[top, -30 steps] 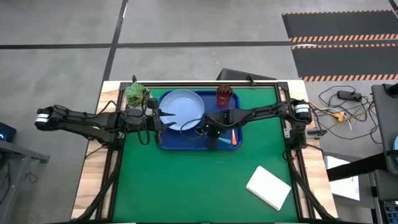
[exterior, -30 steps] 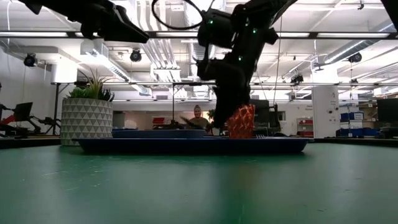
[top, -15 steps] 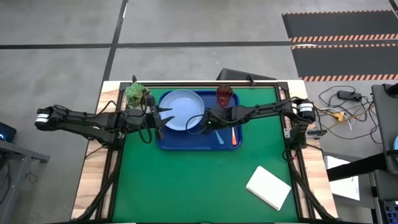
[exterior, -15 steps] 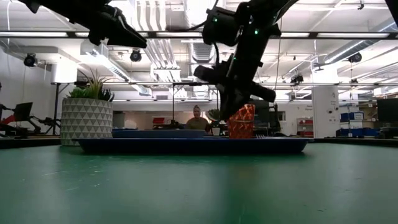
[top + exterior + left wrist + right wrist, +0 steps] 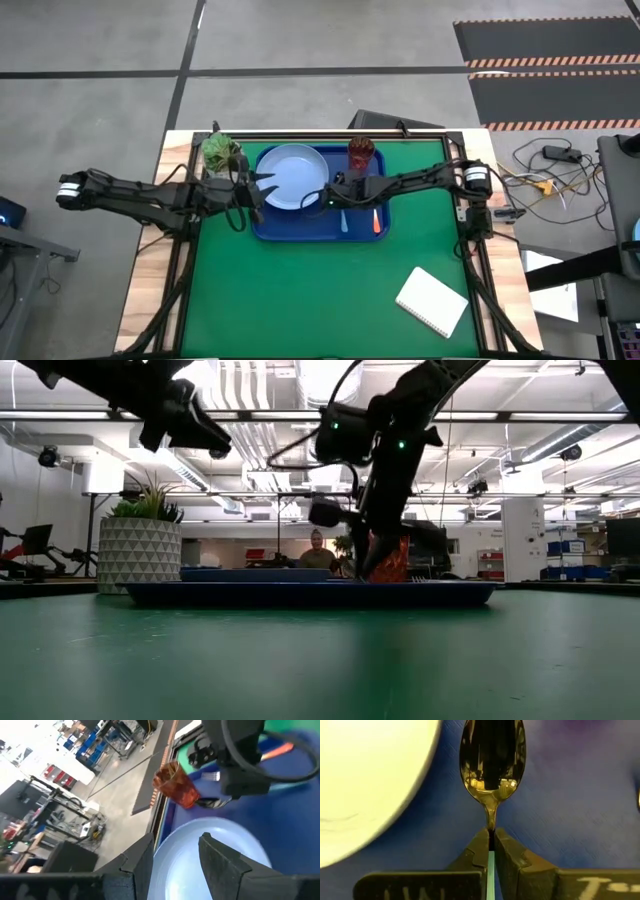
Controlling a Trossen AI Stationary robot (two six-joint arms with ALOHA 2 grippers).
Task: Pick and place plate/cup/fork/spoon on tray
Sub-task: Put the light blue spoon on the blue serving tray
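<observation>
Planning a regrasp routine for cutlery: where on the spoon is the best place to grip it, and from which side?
Grip the spoon on its slim light-blue handle just behind the neck, coming from above. It is held over the tray by the handle's narrow sides. The right end effector is pinched there.

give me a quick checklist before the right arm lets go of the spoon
1. Right gripper shut on the spoon handle: ok.
2. Spoon over the tray, beside the plate, not on it: ok.
3. Spoon touching the tray floor: cannot tell.
4. Fork and cup clear of the spoon: ok.
5. Left gripper open at the plate's far side, out of the way: ok.
</observation>
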